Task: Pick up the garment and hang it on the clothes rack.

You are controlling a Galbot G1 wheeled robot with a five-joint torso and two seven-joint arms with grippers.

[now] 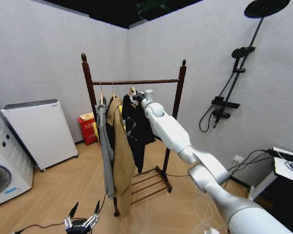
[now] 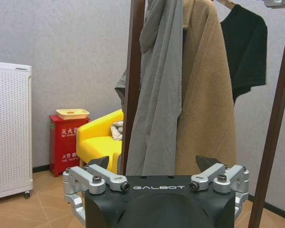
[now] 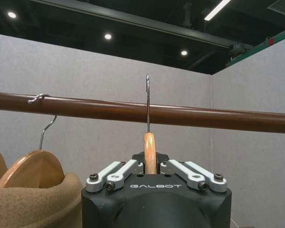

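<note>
Nearest to me, my left tool (image 1: 81,222) hangs low over the wood floor (image 1: 53,195), its fingers (image 2: 99,179) spread wide and holding nothing. Beyond it stands the clothes rack (image 1: 136,82), with a grey jacket (image 1: 105,146) and a long tan coat (image 1: 121,156) hanging at its left end. My right arm reaches far forward and up, and the right tool (image 3: 150,167) is clamped on the neck of the light wooden hanger (image 3: 150,152). The hanger's wire hook (image 3: 147,102) stands upright in front of the rack's bar, its tip above the bar. The garment (image 1: 136,127), a black T-shirt, hangs below that tool, just right of the tan coat.
</note>
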